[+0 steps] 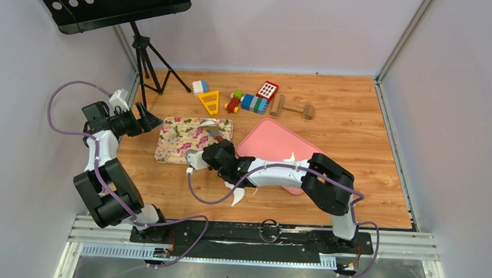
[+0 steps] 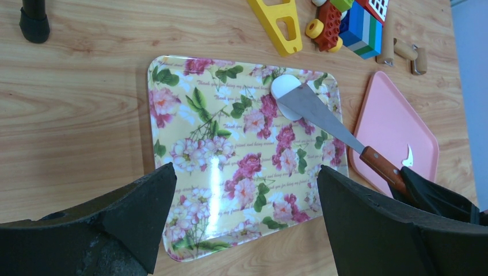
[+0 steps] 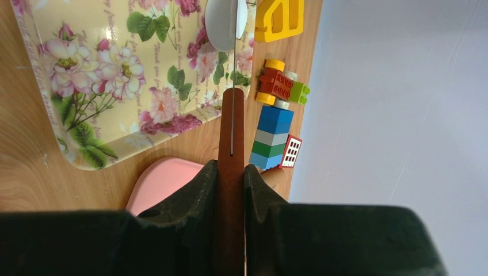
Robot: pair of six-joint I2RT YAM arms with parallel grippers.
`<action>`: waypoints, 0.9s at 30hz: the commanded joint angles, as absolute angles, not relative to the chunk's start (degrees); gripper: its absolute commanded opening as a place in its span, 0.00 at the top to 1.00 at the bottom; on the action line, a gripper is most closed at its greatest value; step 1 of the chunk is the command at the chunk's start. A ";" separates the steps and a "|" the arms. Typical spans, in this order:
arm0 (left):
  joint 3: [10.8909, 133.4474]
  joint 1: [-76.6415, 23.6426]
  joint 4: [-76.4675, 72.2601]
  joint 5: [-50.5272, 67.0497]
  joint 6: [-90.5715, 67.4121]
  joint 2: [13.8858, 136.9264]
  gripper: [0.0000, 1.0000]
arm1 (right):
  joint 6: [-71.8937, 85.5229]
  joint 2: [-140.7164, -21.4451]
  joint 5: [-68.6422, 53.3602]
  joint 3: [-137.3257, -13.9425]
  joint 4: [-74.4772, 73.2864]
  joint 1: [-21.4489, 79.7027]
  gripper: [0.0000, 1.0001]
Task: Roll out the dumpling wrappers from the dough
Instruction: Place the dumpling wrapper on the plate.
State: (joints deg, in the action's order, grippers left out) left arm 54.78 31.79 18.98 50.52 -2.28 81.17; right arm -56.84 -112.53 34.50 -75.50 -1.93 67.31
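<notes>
- we see the right claw (image 3: pixel 231 169) pinching the wooden handle of a spatula (image 2: pixel 339 135), a pad tight on each side.
- from the left wrist, the spatula's metal blade covers part of the dumpling wrapper (image 2: pixel 281 91), a white round disc at about 1 o'clock on the floral tray (image 2: pixel 190 115).
- the left claw (image 2: pixel 244 178) hangs spread wide just off the tray's 9 o'clock edge, holding nothing.
- at 3 o'clock of the floral tray we find a pink tray (image 2: pixel 391 115) with a small scrap of dough (image 2: pixel 409 156) on it.
- toy blocks (image 2: pixel 359 29) lie toward 12 o'clock, off both trays.
</notes>
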 commanded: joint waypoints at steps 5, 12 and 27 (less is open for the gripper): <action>54.58 31.73 17.66 51.41 -2.46 79.87 0.00 | -58.01 -113.29 38.30 -78.09 4.10 66.62 1.00; 54.58 31.73 17.70 51.33 -2.37 79.72 0.00 | -59.55 -113.97 39.30 -78.70 5.96 66.45 1.00; 54.58 31.73 17.92 51.79 -2.07 78.66 0.00 | -49.37 -100.07 33.94 -82.60 -13.04 64.23 1.00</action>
State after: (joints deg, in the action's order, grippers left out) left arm 54.78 31.79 18.98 50.54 -2.26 81.14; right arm -57.32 -111.92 37.06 -77.80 -3.05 65.69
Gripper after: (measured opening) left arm 0.998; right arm 0.182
